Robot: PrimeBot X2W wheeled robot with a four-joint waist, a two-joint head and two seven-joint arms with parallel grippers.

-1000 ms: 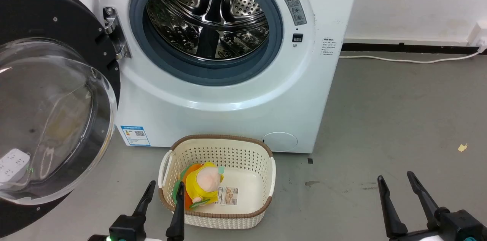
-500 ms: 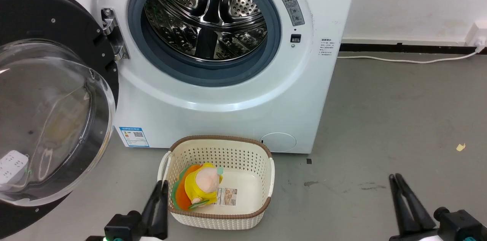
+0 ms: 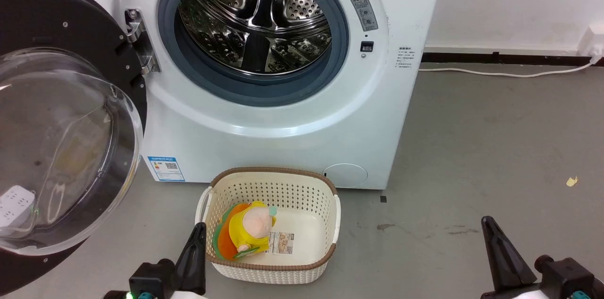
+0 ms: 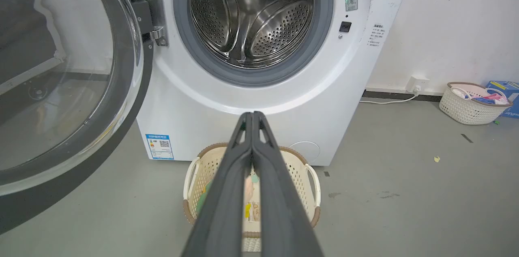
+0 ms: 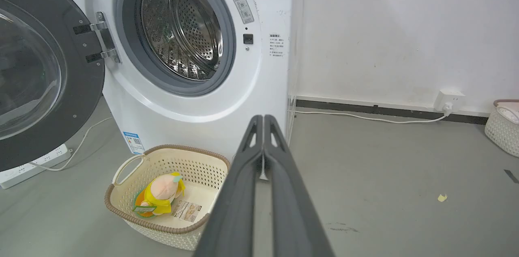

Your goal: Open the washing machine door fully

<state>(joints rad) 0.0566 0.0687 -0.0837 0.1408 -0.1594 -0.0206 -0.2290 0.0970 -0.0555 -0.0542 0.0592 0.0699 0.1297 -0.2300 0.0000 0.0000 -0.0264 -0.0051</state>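
**Both grippers closed to narrow blades; door stood wide**

Since a second earlier, both pairs of long dark fingers had come together. The left gripper [image 3: 200, 229] and the right gripper [image 3: 487, 221] each went from a wide V to one tapered matte wedge. Their tips pressed flat together and held nothing.

Ahead and well to the left of the left gripper, the washing machine door [image 3: 56, 16] hung swung out on its bright metal hinge [image 3: 139, 39]. It was a broad glossy black disc dotted with small screws. Its bulging clear glass bowl [image 3: 66, 148] faced the room and showed the grey floor [image 3: 472, 148] through it.

Straight ahead of the left gripper and above it, the perforated steel drum [image 3: 257, 20] gleamed inside a thick grey rubber ring [image 3: 340, 53], set in the smooth white cabinet.

Just to the right of the left gripper's tip sat a cream plastic basket [image 3: 273, 170], rounded and latticed with small holes, with a brown woven-look rim. A soft yellow and orange plush toy [image 3: 250, 230] lay in it.

The right gripper stood well apart from the basket, over bare concrete.
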